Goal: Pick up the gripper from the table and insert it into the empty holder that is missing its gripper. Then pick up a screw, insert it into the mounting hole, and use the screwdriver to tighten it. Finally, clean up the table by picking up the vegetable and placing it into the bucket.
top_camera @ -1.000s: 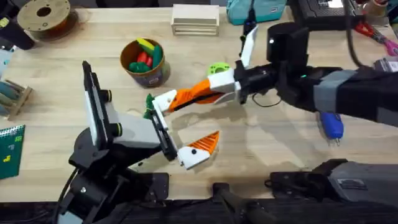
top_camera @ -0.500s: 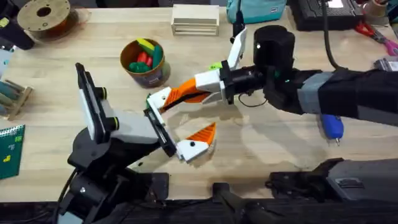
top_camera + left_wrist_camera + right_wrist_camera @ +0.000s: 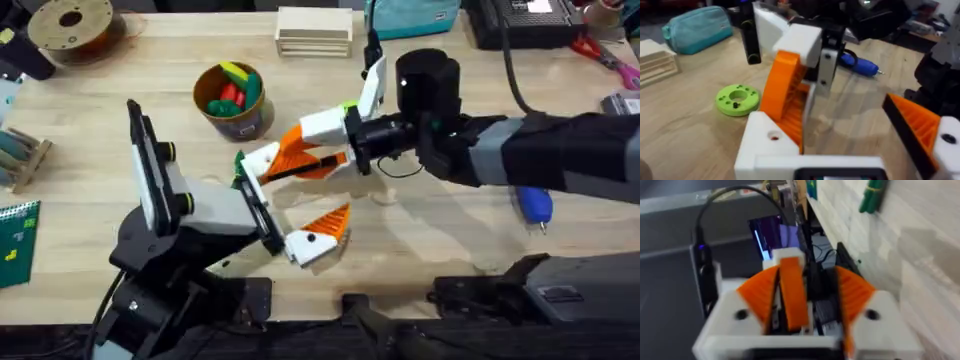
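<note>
The step in hand looks to be the first one, seating the loose finger in its mount. The right pincer (image 3: 318,150) is open around the gripper (image 3: 298,152), the orange wedge sitting between its two ribbed pads in the right wrist view. It has let go of the wedge, which stays at the holder (image 3: 262,160), the bare white mount on the left pincer (image 3: 298,195). The left pincer stands apart, its other side carrying an orange finger of its own, with open table between the two sides. In the left wrist view the gripper (image 3: 785,85) meets the holder (image 3: 765,145) at a slant, just above the mounting hole. Whether it is fully seated cannot be told. The next move probably calls for a short, straight push along the holder's slot, with the wedge brought square first, since a tilted entry could jam the wedge. Room is tight on the far side of the left pincer: the vegetable (image 3: 240,165) lies just beside the holder, and the bucket (image 3: 203,88) stands a little beyond, with red and yellow toys inside. A green disc (image 3: 347,107) sits just behind the right pincer. The screwdriver (image 3: 533,203) lies well back along the right arm, clear of the work. The near side of both pincers is bare table (image 3: 430,240), the freest way to back out.
</note>
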